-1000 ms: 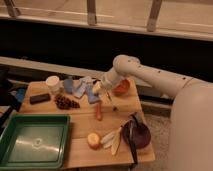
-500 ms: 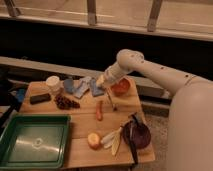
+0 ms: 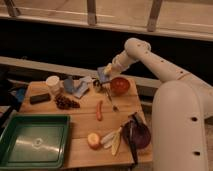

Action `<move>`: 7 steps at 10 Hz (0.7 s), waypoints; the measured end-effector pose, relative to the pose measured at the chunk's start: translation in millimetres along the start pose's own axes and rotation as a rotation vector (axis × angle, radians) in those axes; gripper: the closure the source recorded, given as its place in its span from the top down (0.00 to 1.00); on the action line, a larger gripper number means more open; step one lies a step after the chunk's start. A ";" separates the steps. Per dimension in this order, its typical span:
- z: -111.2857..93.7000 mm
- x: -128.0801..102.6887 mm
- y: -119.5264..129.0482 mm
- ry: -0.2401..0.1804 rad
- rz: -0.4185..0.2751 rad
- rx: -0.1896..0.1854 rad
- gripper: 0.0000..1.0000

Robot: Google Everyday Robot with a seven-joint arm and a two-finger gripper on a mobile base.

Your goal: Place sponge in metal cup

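The sponge (image 3: 101, 75) is at the table's back edge, right against the tip of my pincer (image 3: 106, 70), and is raised well off the wood. I judge it light, soft and squashy, not slippery. A hold across its short sides, near the middle, should suit, though it will give under pressure. My pincer is closed on it, not only touching it, though the two run together from here. The metal cup (image 3: 97, 86) seems to be the small dark shape just below the sponge, beside the orange-red bowl (image 3: 120, 85), but its rim is hard to make out. Paler blue pieces (image 3: 75, 88) lie toward the back left corner, near a white container (image 3: 52, 83).
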 end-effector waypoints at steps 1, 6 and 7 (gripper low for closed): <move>3.4 -6.4 -0.3 -0.003 -0.002 -0.014 0.00; 5.9 -5.3 -1.7 -0.036 0.017 -0.021 0.00; 4.3 -1.2 -2.6 -0.094 0.040 -0.012 0.00</move>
